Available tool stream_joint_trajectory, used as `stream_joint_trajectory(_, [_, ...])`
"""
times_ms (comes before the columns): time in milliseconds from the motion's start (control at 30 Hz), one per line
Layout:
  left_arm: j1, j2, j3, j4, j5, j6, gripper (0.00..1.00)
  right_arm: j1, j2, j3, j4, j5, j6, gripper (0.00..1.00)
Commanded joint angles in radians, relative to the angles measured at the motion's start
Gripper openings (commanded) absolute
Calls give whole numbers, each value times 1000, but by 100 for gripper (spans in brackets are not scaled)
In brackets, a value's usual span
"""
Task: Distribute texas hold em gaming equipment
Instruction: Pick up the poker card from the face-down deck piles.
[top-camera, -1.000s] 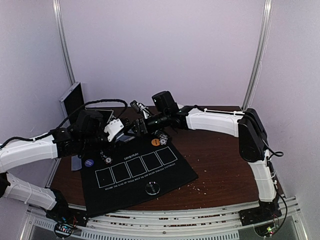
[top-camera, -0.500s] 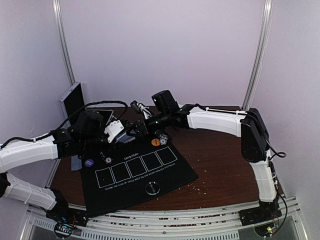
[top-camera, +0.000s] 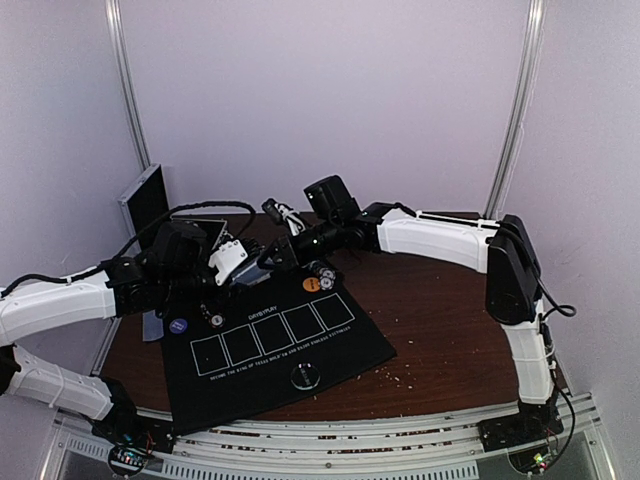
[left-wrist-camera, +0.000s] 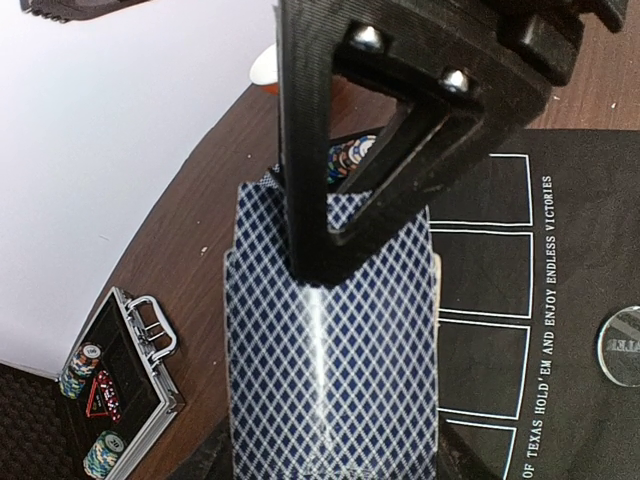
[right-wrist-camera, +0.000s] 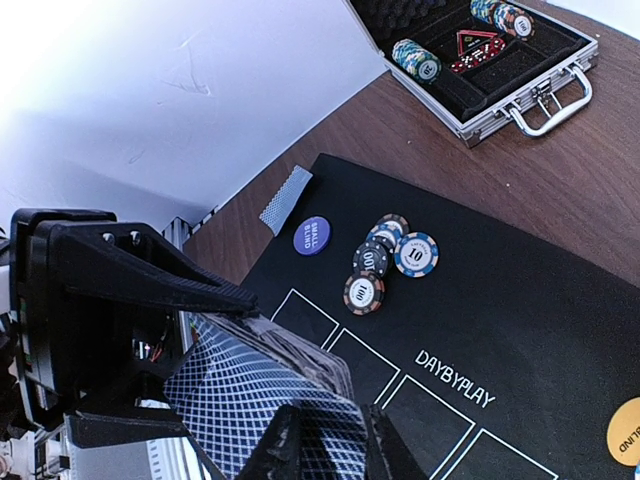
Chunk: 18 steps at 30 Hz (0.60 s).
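Note:
My left gripper (top-camera: 252, 268) is shut on a deck of blue diamond-backed playing cards (left-wrist-camera: 330, 350), held above the far left corner of the black five-box mat (top-camera: 280, 340). My right gripper (right-wrist-camera: 335, 445) reaches in from the right. One of its fingers (left-wrist-camera: 318, 215) rests its tip on the deck's top card (right-wrist-camera: 260, 400), and the other sits at the deck's end. The jaws stand narrow with card back showing between them; whether they pinch is unclear. Striped chips (right-wrist-camera: 385, 262) lie on the mat near a purple disc (right-wrist-camera: 312, 236). An orange disc (top-camera: 312, 284) and a clear disc (top-camera: 305, 377) also lie on the mat.
An open aluminium case (right-wrist-camera: 480, 60) holding more chips stands on the brown table beyond the mat. A single card (right-wrist-camera: 285, 198) lies by the mat's left corner. A dark framed panel (top-camera: 145, 200) stands upright at the back left. A white bowl (left-wrist-camera: 264, 66) sits far back.
My right gripper has slid a little right along the deck and its jaws have narrowed. The left arm and the deck have stayed where they were.

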<state>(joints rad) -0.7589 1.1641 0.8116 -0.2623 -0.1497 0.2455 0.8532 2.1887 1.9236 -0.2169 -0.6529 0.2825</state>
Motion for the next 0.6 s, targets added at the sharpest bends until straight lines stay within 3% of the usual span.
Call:
stream_joint_trajectory(0, [7,-6,1,61,-10,7,52,-2,-56,22,-59,39,-29,19])
stream_joint_trajectory(333, [7,-4,3,60,-9,7,52,-9,-78,31,-115,73,-62,12])
stream_joint_trajectory(567, [7,-3,3,60,-10,7,52,-12,-91,40,-135,79,-74,0])
